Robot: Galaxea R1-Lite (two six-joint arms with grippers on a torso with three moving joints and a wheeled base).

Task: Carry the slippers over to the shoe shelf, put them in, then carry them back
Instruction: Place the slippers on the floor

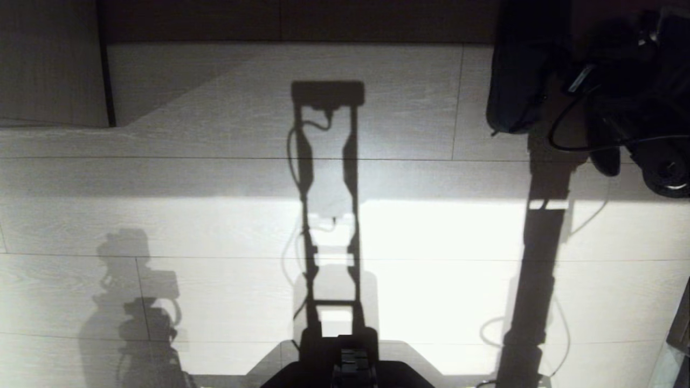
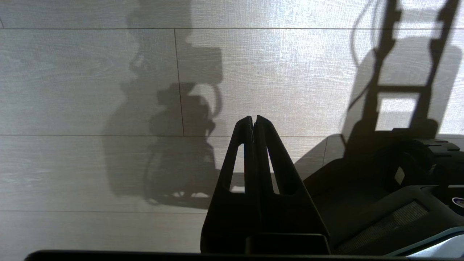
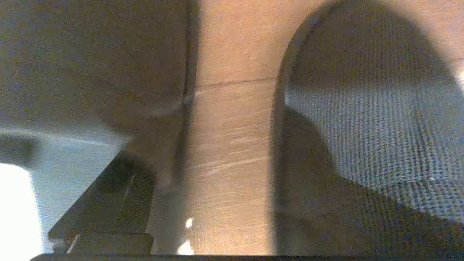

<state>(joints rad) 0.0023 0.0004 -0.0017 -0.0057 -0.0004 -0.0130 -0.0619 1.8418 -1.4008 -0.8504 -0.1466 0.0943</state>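
At the far left of the head view stands a pale wooden panel with a dark edge [image 1: 51, 64]. It rises from a floor of light, wood-grained planks [image 1: 215, 226] that is crossed by long shadows of the robot.

The left gripper [image 2: 253, 121], a black two-fingered claw, hangs over these planks. Its fingers are pressed together at the tips and hold nothing. Just beside it is the robot's dark base [image 2: 362, 203], which also shows at the lower middle of the head view.

Further right, at the top of the head view, lies a dark navy fabric slipper with a rounded closed toe [image 1: 517, 70]. It rests on the same light wood-grained floor. Close up, its woven cloth looks grey-blue [image 3: 369, 127].

The black right arm [image 1: 641, 97], trailing a cable, reaches in just beside the slipper. The right gripper [image 3: 224, 203] is spread wide. Only one black finger [image 3: 105, 203] shows, far out to one side. This finger is right up against a slipper.
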